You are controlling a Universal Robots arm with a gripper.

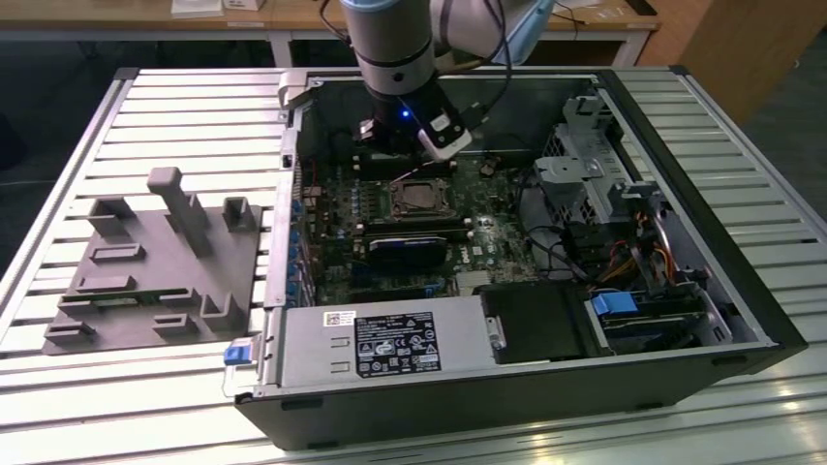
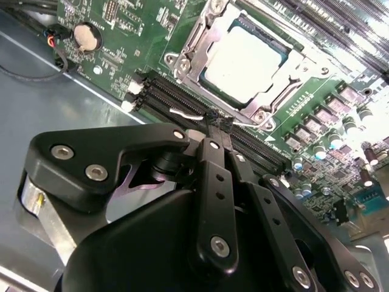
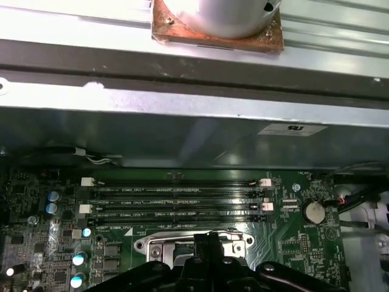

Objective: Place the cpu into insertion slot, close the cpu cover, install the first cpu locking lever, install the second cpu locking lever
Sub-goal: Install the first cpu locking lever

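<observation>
The gripper's (image 2: 217, 125) linkage hides part of the motherboard (image 2: 121, 24) beside the insertion slot (image 2: 179, 61). In it we see the cpu (image 2: 243, 58), under the lowered cpu cover (image 2: 258, 103). Fingertips meet at a locking lever (image 2: 185, 113) beside the slot; any grip is unclear.

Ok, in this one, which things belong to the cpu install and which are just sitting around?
Job in hand: gripper, cpu, cpu cover framing it, insertion slot, wire locking lever by the gripper.
Just there: memory slots, coin battery, power supply, grey fixture tray beside the case.
</observation>
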